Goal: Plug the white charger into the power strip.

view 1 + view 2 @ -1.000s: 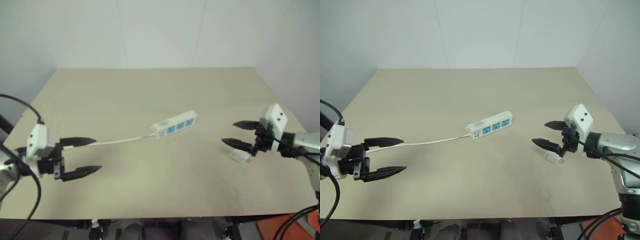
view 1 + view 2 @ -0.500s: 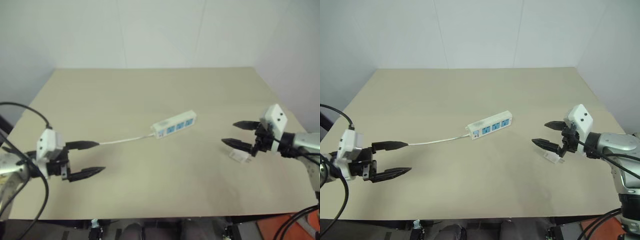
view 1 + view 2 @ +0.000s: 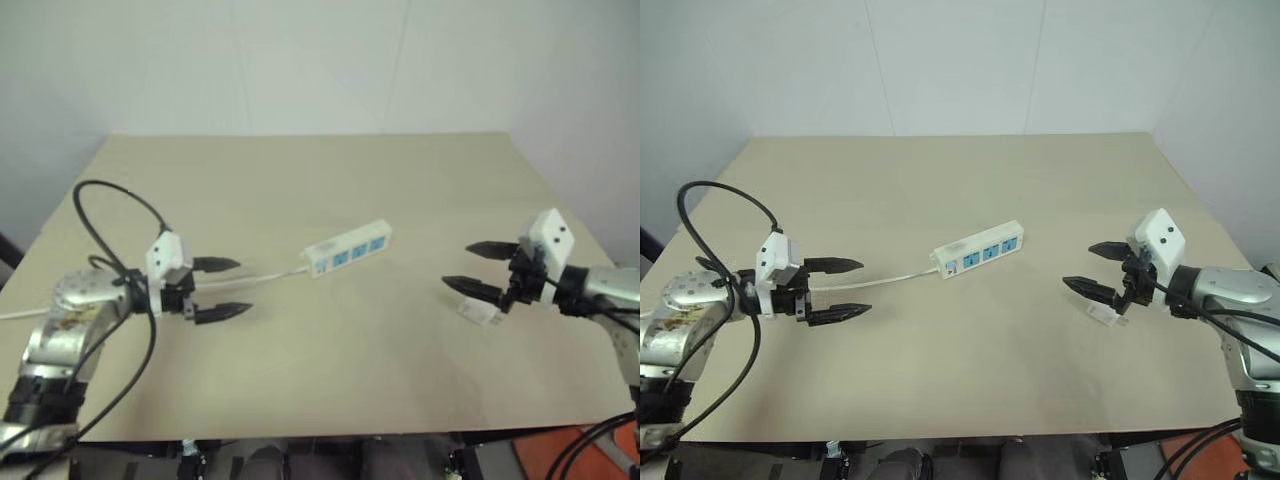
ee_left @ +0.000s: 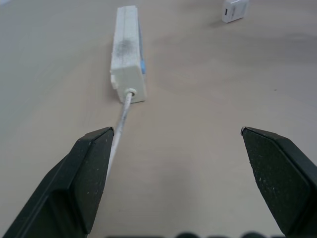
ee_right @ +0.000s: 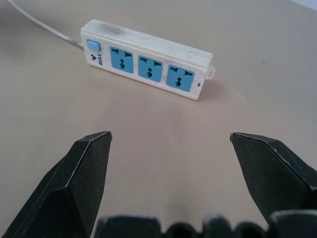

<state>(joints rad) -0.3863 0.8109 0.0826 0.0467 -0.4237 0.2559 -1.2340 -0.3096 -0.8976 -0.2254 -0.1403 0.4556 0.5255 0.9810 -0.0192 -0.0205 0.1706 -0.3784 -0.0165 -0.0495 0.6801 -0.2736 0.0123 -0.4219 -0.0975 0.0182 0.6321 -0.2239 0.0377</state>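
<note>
The power strip (image 3: 348, 248) lies aslant at the middle of the tan table (image 3: 300, 180), its three blue sockets facing the table's front edge; its thin white cord (image 3: 265, 273) trails off to the left. The white charger (image 3: 479, 312) rests on the table at the right, just below my right gripper (image 3: 478, 267), which hovers open and empty. My left gripper (image 3: 232, 288) is open over the cord, left of the strip, pointing along it. The left wrist view shows the strip's cord end (image 4: 128, 52) ahead and the charger (image 4: 234, 10) far beyond.
A pale wall stands behind the table's far edge. A black cable (image 3: 110, 215) loops over my left arm. Bare tabletop surrounds the strip on all sides.
My left gripper has swung in from the table's left front edge toward the strip and now hangs over the cord. The right gripper, strip and charger have stayed put.
</note>
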